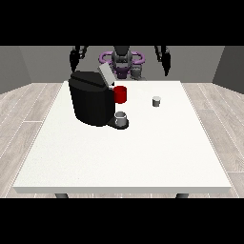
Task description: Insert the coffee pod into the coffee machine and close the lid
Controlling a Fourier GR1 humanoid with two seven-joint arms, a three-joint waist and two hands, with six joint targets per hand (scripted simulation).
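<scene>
The large white table point(124, 157) stretches bare across its near half. Further back, a small grey cup point(121, 119) sits on the tray of the bulky black coffee machine point(91, 100), whose grey lid point(106, 75) stands tilted open. A red cylindrical pod holder is fixed to the machine's side, below the lid. The small grey coffee pod point(156, 101) rests on the table, well apart to the right. Farthest, the hand at the view's left point(74, 59) and the hand at the view's right point(166, 61) hang above the far edge, holding nothing; whether their fingers are spread, I cannot tell.

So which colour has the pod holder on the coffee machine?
Red. The pod holder shows best in the front view, at the side of the black coffee machine.
</scene>
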